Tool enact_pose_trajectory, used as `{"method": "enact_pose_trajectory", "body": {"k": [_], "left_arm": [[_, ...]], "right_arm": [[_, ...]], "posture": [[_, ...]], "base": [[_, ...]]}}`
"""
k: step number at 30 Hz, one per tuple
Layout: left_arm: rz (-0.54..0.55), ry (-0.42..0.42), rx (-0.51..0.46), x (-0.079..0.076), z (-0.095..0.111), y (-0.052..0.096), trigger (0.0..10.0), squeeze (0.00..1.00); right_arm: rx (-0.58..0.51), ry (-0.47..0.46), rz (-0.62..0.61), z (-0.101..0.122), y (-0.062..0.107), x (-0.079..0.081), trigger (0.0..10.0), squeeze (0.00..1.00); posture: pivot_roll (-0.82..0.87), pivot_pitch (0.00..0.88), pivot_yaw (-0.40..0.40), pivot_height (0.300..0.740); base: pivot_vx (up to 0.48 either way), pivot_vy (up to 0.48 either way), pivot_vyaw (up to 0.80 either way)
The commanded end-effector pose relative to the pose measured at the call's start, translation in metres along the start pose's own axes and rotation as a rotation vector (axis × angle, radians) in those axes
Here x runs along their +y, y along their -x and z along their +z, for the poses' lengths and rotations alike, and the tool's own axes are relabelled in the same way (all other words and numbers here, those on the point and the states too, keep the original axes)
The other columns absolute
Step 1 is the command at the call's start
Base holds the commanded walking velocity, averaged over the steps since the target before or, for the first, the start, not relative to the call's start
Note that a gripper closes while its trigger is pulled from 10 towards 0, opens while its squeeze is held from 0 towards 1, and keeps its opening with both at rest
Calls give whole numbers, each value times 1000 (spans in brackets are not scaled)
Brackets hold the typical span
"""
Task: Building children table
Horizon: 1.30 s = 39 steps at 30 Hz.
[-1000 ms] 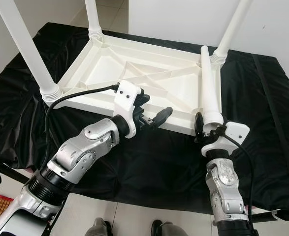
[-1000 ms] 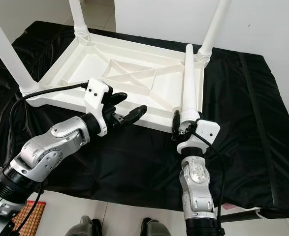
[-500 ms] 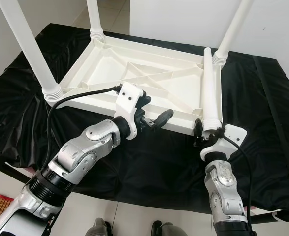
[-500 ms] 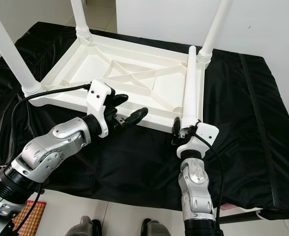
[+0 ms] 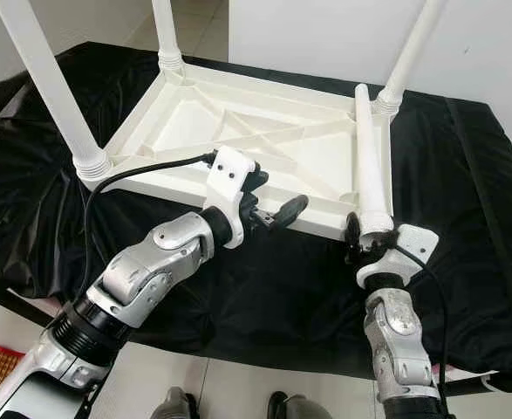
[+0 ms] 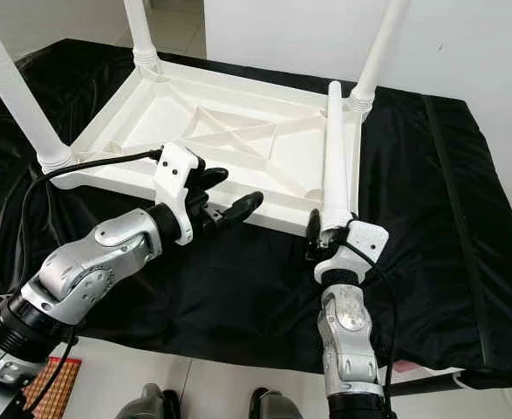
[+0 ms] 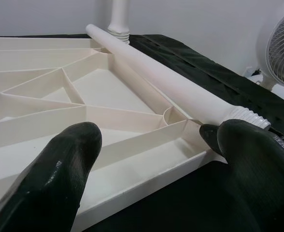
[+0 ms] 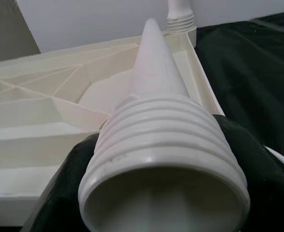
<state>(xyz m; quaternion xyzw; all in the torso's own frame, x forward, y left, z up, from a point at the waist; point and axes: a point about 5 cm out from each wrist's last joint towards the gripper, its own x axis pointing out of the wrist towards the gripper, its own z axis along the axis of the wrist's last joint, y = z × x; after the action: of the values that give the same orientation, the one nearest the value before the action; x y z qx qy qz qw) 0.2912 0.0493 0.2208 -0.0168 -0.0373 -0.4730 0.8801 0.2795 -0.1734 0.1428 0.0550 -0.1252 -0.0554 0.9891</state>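
- The white tabletop [image 5: 238, 131] is lying upside down on a black cloth [image 5: 465, 218] across the upper middle of the head views, with three legs already standing up from its corners at upper left, top centre and upper right.
- The fourth leg [image 5: 367, 157] is lying along the tabletop's right-hand rim, its thin tip pointing toward the far right corner and its threaded collar hanging over the near edge at lower right of centre.
- The right gripper [image 5: 366, 237] is closing its fingers around that threaded collar; in its wrist view the black pads [image 8: 69, 164] are sitting on either side of the ribbed end, the hollow mouth facing the camera.
- The left gripper [image 5: 271, 208] is hovering at the middle of the frame over the near rim, fingers spread wide and holding nothing; I cannot tell whether it is touching the rim.
- To my eye, the work in hand is getting this leg upright into the empty near-right corner socket [image 7: 173, 116].
- Doing it well probably means lifting the collar clear of the rim, swinging the thin tip up, and lining the threads squarely over the socket before turning.
- The left gripper would likely help by pressing the tabletop down, since the slick cloth may be letting it slide.
- Gripping on the threads risks slipping, so a hold just above the collar seems safer.
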Motion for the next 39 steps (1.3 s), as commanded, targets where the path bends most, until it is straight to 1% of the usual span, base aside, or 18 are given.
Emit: {"method": "enact_pose_trajectory", "body": {"k": [1, 3, 5, 6, 7, 17, 19, 23, 24, 27, 28, 30, 31, 32, 33, 35, 37, 39], "left_arm": [[-321, -12, 22, -18, -2, 2, 10000, 0], [-319, -11, 24, -17, -2, 2, 10000, 0], [-319, -11, 24, -17, -2, 2, 10000, 0], [-319, -9, 24, -16, -2, 2, 10000, 0], [-318, -8, 25, -15, -1, 2, 10000, 0], [-314, 0, 19, -13, 0, 1, 10000, 0], [-310, 42, -2, -11, 3, 1, 10000, 0], [-311, 69, -15, -10, 5, 0, 10000, 0], [-331, 154, -42, -6, 9, -1, 10000, 1000], [-362, 257, -61, -3, 12, -4, 10000, 1000], [-362, 257, -61, -3, 12, -4, 10000, 1000], [-396, 317, -62, -2, 12, -7, 10000, 1000], [-437, 372, -68, -2, 14, -11, 10000, 596], [-437, 372, -68, -2, 14, -11, 10000, 596], [-487, 422, -79, -3, 17, -13, 10000, 0], [-548, 476, -97, -6, 22, -16, 10000, 0], [-598, 524, -109, -8, 27, -24, 10000, 0], [-603, 534, -108, -8, 28, -27, 10000, 0]], "right_arm": [[-45, 6, 10, 5, 2, -1, 10000, 4], [-109, 43, 30, 13, 3, 0, 10000, 0], [-109, 43, 30, 13, 3, 0, 10000, 0], [-144, 63, 37, 18, 3, 1, 10000, 0], [-215, 102, 49, 28, 1, 2, 10000, 0], [-241, 114, 69, 34, -3, 3, 10000, 0], [-248, 142, 92, 33, -2, 5, 10000, 0], [-251, 148, 99, 33, -1, 5, 10000, 0], [-252, 162, 109, 33, -1, 4, 10000, 0], [-250, 177, 124, 32, -1, 4, 10000, 0], [-250, 177, 124, 32, -1, 4, 10000, 0], [-247, 183, 134, 31, 0, 4, 10000, 0], [-246, 193, 148, 30, 1, 5, 10000, 0], [-246, 193, 148, 30, 1, 5, 10000, 0], [-242, 197, 159, 29, 2, 6, 10000, 0], [-242, 211, 174, 28, 4, 7, 10000, 0], [-238, 207, 199, 28, 5, 10, 10000, 0], [-238, 207, 208, 28, 6, 11, 10000, 0]], "posture": [[49, 147, -9, 740], [51, 153, -5, 740], [51, 153, -5, 740], [51, 153, -5, 740], [51, 153, -5, 740], [51, 153, -5, 740], [51, 153, -5, 740], [49, 161, -3, 740], [49, 161, -3, 740], [51, 164, -4, 740], [51, 164, -4, 740], [51, 164, -4, 740], [51, 167, -5, 740], [51, 167, -5, 740], [51, 167, -5, 740], [51, 167, -5, 740], [42, 172, -3, 740], [42, 172, -3, 740]], "base": [[0, 0, 0], [0, 0, 0], [0, 0, 0], [0, 0, 0], [0, 0, 0], [0, 0, 0], [0, 0, 0], [0, 0, 0], [0, 0, 0], [0, 0, 0], [0, 0, 0], [0, 0, 0], [0, 0, 0], [0, 0, 0], [0, 0, 0], [0, 0, 0], [0, 0, 0], [0, 0, 0]]}}
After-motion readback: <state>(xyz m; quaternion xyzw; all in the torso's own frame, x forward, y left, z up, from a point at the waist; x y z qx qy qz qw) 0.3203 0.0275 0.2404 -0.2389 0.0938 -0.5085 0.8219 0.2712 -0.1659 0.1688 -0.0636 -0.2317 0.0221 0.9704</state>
